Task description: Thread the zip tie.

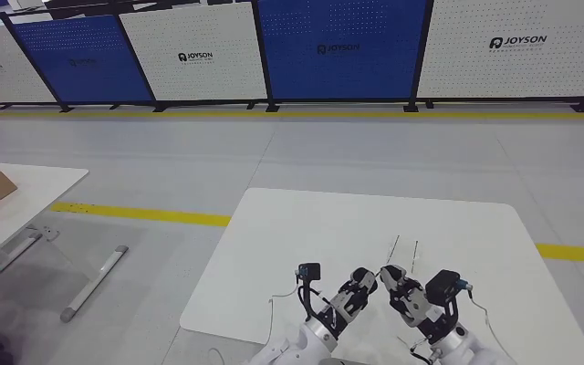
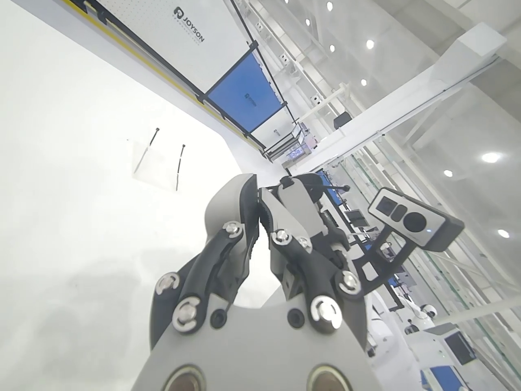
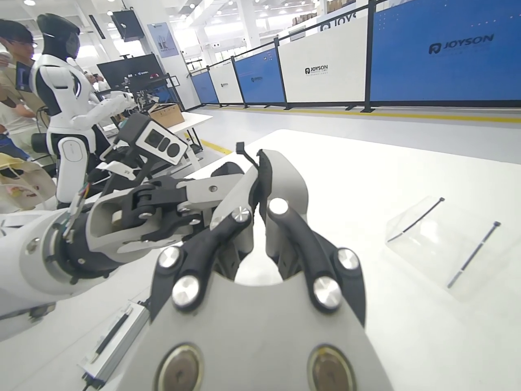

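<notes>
Right gripper (image 3: 258, 179) is pressed shut on the held zip tie (image 3: 245, 155). A short black length is seen sticking out past the fingertips. Left gripper (image 2: 257, 205) is closed too, set tip to tip with the right one, just beside the tie. Whether the tail is pinched in its pads can't be made out.

Handling, as judged: thin nylon strip, near weightless, springy and slick, so easily twisted or slipped under a light pinch. It is best held close behind the head and near the tail tip, so little length is left free to flex.

Farther out on the white table (image 1: 301, 237), two loose zip ties (image 1: 394, 246) are laid side by side, well apart from both grippers, both on a clear plastic sheet (image 3: 411, 242).
</notes>
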Robot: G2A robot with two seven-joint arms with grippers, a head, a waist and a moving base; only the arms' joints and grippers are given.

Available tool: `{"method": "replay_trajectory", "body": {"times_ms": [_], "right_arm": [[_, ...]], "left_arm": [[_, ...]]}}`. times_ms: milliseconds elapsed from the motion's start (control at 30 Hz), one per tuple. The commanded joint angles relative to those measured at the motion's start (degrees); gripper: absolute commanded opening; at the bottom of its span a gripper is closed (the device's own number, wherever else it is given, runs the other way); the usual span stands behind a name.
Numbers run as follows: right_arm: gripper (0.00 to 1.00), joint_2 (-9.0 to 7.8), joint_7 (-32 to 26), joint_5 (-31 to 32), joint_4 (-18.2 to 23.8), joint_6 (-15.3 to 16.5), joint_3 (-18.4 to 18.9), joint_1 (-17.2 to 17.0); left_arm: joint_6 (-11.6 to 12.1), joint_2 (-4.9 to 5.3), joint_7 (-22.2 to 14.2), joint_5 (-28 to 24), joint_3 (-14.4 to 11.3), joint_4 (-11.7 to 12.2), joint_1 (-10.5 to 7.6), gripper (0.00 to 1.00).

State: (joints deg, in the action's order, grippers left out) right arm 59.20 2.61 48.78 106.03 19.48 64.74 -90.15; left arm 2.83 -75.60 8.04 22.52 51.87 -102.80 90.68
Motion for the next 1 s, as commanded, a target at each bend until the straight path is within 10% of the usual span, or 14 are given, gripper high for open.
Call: {"method": "replay_trajectory", "body": {"times_ms": [0,233,500,667,967], "right_arm": [[0.00,-0.11,0.2,0.1,0.0,0.0,0.1,-0.1],[0.00,-0.34,0.6,0.5,-0.1,0.0,0.5,-0.4],[0.00,-0.27,1.2,0.1,-0.3,0.0,1.1,-0.7],[0.00,-0.18,1.3,0.1,-0.3,0.0,1.2,-0.8],[0.00,-0.06,1.3,0.2,-0.1,0.0,1.4,-1.0]], "left_arm": [[-0.3,-0.04,0.2,0.0,-0.1,0.0,-0.06,0.00],[-0.2,-0.02,0.8,0.7,-0.3,0.0,0.25,0.33],[0.4,0.18,1.1,0.6,0.4,-0.1,0.91,0.25],[0.8,0.22,1.5,0.2,0.7,-0.1,1.10,0.01],[1.1,0.24,1.8,-0.1,0.8,0.0,1.18,0.00]]}}
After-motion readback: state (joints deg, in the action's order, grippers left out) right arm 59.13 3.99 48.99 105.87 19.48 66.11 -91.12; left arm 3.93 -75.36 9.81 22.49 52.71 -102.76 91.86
